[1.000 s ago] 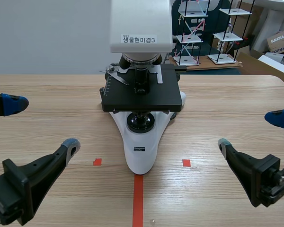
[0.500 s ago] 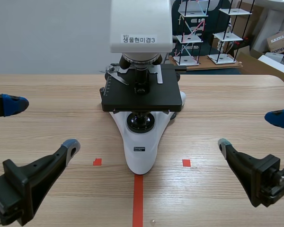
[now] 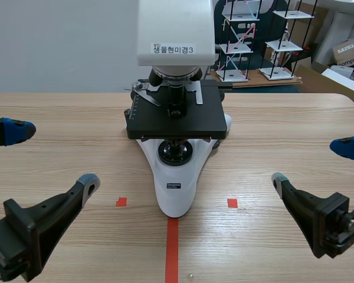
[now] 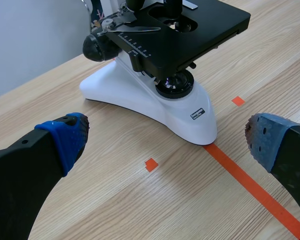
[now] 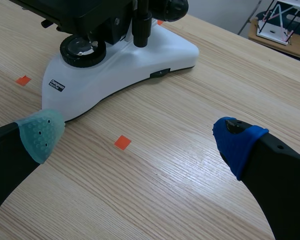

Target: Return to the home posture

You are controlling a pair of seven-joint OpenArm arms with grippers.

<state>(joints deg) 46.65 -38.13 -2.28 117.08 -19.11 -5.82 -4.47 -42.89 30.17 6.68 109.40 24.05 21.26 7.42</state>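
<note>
The left pincer [image 3: 53, 156] and the right pincer [image 3: 311, 164] hang released and empty, with the white-and-black metal microscope [image 3: 176, 177] ahead between them, untouched, as a home posture probably asks.

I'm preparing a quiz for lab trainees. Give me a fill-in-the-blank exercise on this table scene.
1. The microscope stands ____ the left gripper and the right gripper.
2. Both grippers are ____ and hold nothing.
3. The microscope's stage is ____ in colour.
4. The base under the stage is ____ in colour.

Missing words: between; open; black; white.
</note>
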